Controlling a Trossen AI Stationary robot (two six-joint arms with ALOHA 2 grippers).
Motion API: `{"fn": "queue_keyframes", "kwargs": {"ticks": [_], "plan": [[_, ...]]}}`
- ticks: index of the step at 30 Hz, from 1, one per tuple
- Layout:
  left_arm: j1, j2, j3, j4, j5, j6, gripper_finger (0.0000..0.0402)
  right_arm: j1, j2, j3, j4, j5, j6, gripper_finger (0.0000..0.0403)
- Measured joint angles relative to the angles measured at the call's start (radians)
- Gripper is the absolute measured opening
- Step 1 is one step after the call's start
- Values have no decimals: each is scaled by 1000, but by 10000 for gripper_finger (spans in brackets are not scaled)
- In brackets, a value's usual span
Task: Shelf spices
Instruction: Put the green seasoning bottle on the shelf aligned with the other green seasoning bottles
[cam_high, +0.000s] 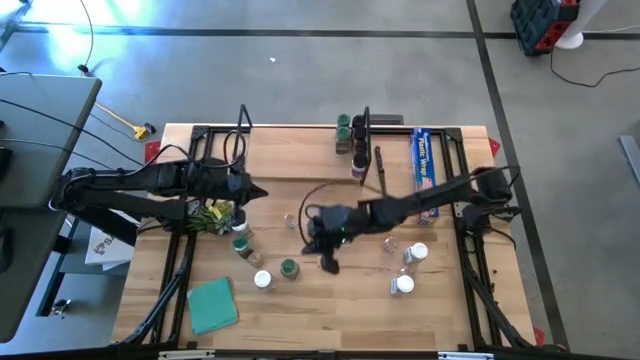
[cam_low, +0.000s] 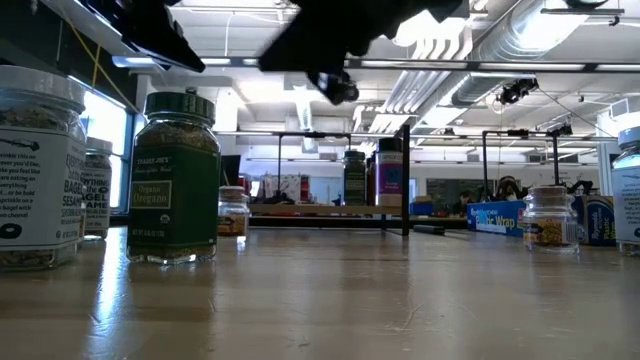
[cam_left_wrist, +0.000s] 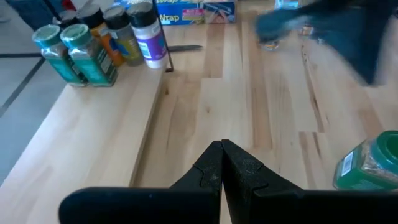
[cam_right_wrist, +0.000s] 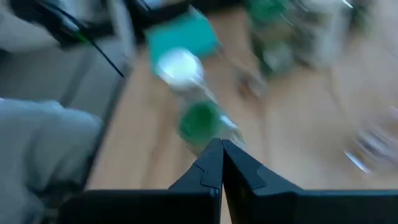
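The right gripper (cam_high: 328, 262), fingers pressed together and empty, hangs above the counter (cam_high: 330, 310) near a green-lidded jar (cam_high: 289, 268); descending like this could topple it. The left gripper (cam_high: 258, 192) is likewise closed.

The middle of the tabletop (cam_high: 330, 310) lies bare toward its near edge. Jars crowd the left by the leafy bunch (cam_high: 213, 215), with a teal cloth (cam_high: 212, 304) below them, and white-lidded jars (cam_high: 408, 268) stand right. The shelf (cam_high: 300, 150) has free board left of its jar cluster (cam_high: 352, 135); the jars fill its right end.
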Motion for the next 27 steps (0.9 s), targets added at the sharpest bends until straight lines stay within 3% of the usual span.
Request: {"fn": "queue_keyframes", "kwargs": {"ticks": [2,5,13,19,27], "plan": [[0,8,0,-1,4,-20,0,25,26,-19,136,3,3,5],[-1,19,0,-18,9,-66,0,53,42,21,134,37,-16,29],[-29,54,0,-82,8,-142,0,138,92,267,-179,350,-123,172],[-46,77,0,-79,8,-151,0,173,231,448,-341,405,-86,275],[-51,83,0,-77,8,-181,0,221,420,730,-554,641,61,291]]}}
